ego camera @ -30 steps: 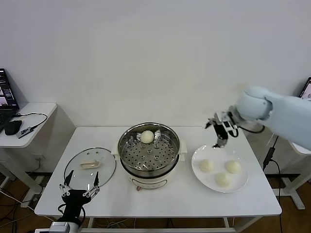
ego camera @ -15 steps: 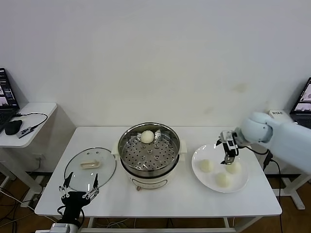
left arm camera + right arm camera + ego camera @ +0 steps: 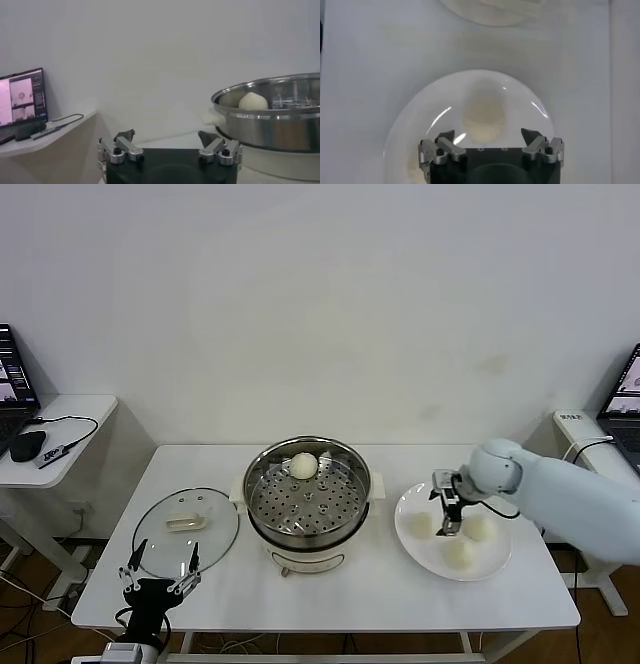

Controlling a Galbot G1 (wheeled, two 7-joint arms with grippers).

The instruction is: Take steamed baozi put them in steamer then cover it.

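The steamer [image 3: 306, 494] stands mid-table with one baozi [image 3: 303, 465] on its perforated tray. Three more baozi lie on the white plate [image 3: 430, 556]: one on the left [image 3: 421, 524], one on the right [image 3: 480, 527], one in front [image 3: 459, 553]. My right gripper [image 3: 449, 509] hangs open just above the plate, between the left and right buns. In the right wrist view a baozi [image 3: 482, 117] lies just ahead of the open right gripper [image 3: 487, 134]. The glass cover [image 3: 186, 527] lies flat on the table left of the steamer. My left gripper [image 3: 160, 574] is open and empty near the front left edge.
A side table [image 3: 60, 424] with a laptop and a mouse stands at the far left. Another laptop [image 3: 628, 399] is at the far right. The left wrist view shows the steamer [image 3: 270, 125], its baozi [image 3: 252, 101], and a lit screen [image 3: 22, 97].
My right gripper has moved from above the plate's far edge forward and down, and now sits low over the plate between two buns. The left arm has not moved.
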